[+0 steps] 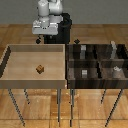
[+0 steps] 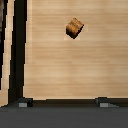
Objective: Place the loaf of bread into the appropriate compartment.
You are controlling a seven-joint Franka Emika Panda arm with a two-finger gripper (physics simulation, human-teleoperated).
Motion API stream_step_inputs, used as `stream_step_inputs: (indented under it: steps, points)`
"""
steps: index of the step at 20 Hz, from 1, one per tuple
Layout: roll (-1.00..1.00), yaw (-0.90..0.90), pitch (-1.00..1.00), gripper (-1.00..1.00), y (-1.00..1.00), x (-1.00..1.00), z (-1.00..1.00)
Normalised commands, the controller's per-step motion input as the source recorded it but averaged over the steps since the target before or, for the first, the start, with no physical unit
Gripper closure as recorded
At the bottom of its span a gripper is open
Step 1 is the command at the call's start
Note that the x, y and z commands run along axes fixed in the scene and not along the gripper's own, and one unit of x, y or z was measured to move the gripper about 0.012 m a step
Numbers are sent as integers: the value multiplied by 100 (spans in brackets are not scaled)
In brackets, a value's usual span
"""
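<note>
The loaf of bread (image 1: 39, 69) (image 2: 74, 27) is a tiny orange-brown block lying on the floor of the light-wood tray (image 1: 15, 60), near its middle. My gripper (image 1: 44, 42) (image 2: 62, 103) hangs high over the tray's back wall, well above the bread and behind it. It is open and holds nothing; both fingertips (image 2: 22, 103) show far apart in the wrist view. The appropriate compartment (image 1: 92, 76) is the near section on the tray's side of the dark wooden divided box, marked by a small pale grey cube (image 1: 85, 73).
The divided box (image 1: 68, 65) stands against the tray on the exterior view's right. Its neighbouring near section holds a small whitish rounded piece (image 1: 116, 70), and the two back sections hold small pale pieces. Both containers stand on thin legs above a wooden floor.
</note>
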Motion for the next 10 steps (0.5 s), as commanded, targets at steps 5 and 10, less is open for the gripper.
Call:
stream_step_inputs:
  steps: [5, 10]
  points:
    - [0, 0, 0, -100, -60, 27, 0]
    - [0, 0, 0, -100, 0, 100, 0]
